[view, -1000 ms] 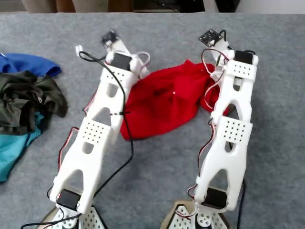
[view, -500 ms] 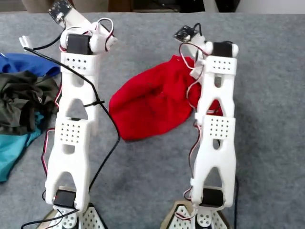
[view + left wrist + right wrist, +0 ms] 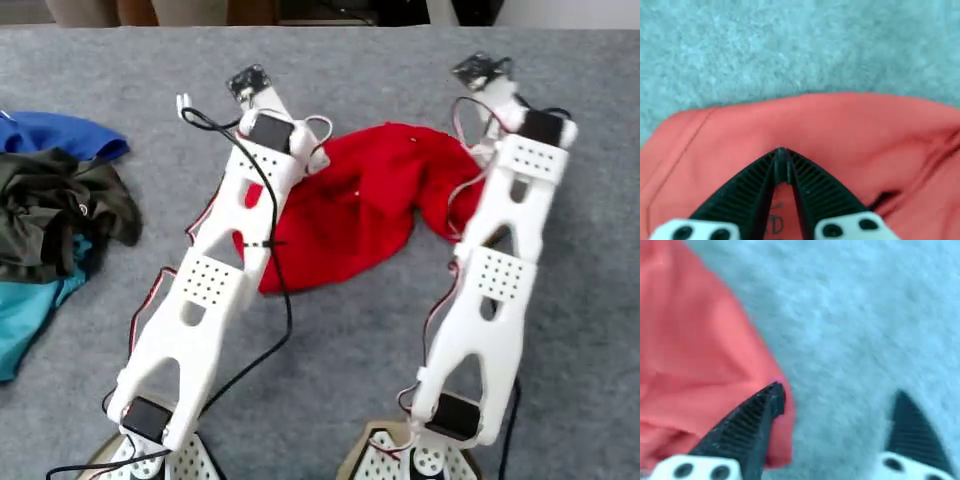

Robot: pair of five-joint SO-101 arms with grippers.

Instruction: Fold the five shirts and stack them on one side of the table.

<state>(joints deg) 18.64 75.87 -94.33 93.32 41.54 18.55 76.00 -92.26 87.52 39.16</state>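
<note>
Closest in, two white perforated-plastic arms rise from their bases at the near edge of the grey felt-like worktop point(image 3: 340, 340). The left arm point(image 3: 200, 290) leans toward the middle with a loose black cable point(image 3: 277, 300) draped along it, and the right arm point(image 3: 495, 290) leans outward. Off to the left side, a heap of crumpled shirts lies well apart from both arms. A teal shirt point(image 3: 30, 300) is nearest, a dark olive-black shirt point(image 3: 60, 210) is bunched over it, and a bright blue shirt point(image 3: 60, 133) lies farthest. Between the arms and farther out, a rumpled red cotton shirt point(image 3: 370, 210) is spread on the worktop, not folded. Its left part is hidden beneath the left arm and its right edge reaches under the right arm. The left tool point(image 3: 781, 155) hangs over the red cloth with its black ribbed fingers clenched, tips meeting; whether they pinch any fabric cannot be told. The right tool point(image 3: 837, 400) is released and wide apart. One ribbed finger point(image 3: 755, 415) sits at the shirt's edge, the other over bare grey worktop just beside it.
</note>
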